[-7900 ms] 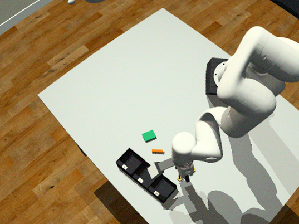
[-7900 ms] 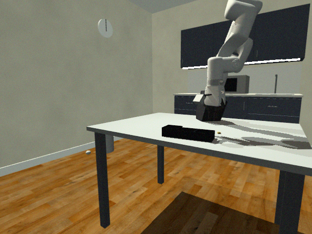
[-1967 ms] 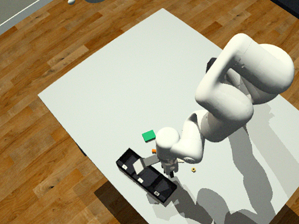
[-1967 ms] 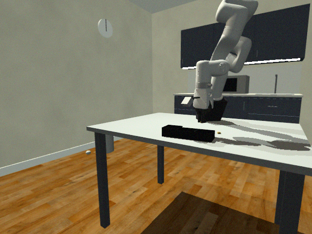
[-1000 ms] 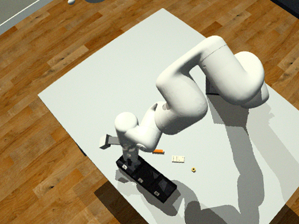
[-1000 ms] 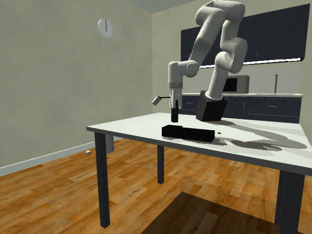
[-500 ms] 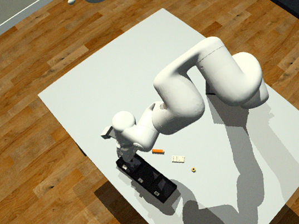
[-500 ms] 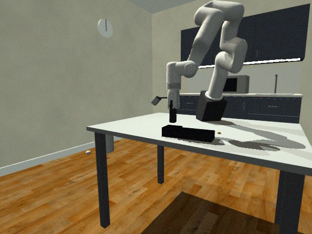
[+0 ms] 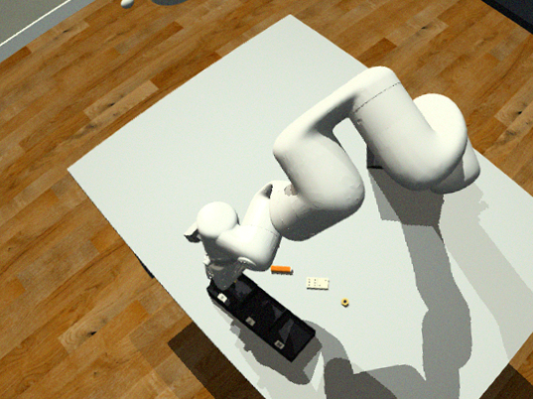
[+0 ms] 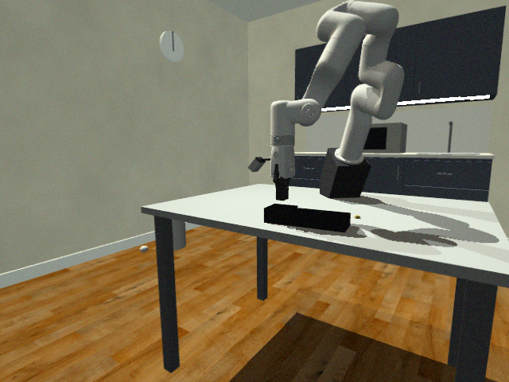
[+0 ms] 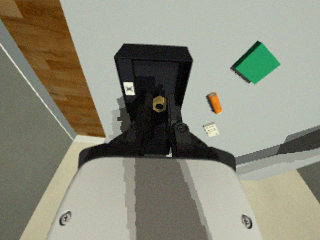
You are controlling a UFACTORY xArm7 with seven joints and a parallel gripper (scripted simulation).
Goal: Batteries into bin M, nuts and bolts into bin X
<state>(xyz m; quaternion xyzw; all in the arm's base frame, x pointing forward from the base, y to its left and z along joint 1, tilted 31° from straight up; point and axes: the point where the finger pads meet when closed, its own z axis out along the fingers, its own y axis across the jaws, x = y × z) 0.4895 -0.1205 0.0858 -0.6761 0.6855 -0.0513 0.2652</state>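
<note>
My gripper (image 10: 281,198) (image 11: 159,102) is shut on a brass nut (image 11: 156,100). It points down above the end bin marked X (image 11: 155,52), whose X label (image 11: 129,89) shows in the wrist view. This bin is one of three joined black bins (image 9: 302,346) (image 10: 306,218); the letters on the other two labels are too small to read. A second, yellowish nut (image 9: 344,302) (image 10: 357,216) lies on the table to the right of the bins. An orange battery (image 9: 281,270) (image 11: 215,103) lies on its side beside the bins.
A cream domino-like tile with dots (image 9: 317,283) (image 11: 211,129) lies between the battery and the second nut. A green block (image 11: 257,63) lies beyond the battery; the arm hides it in the top view. The bins stand near the table's edge.
</note>
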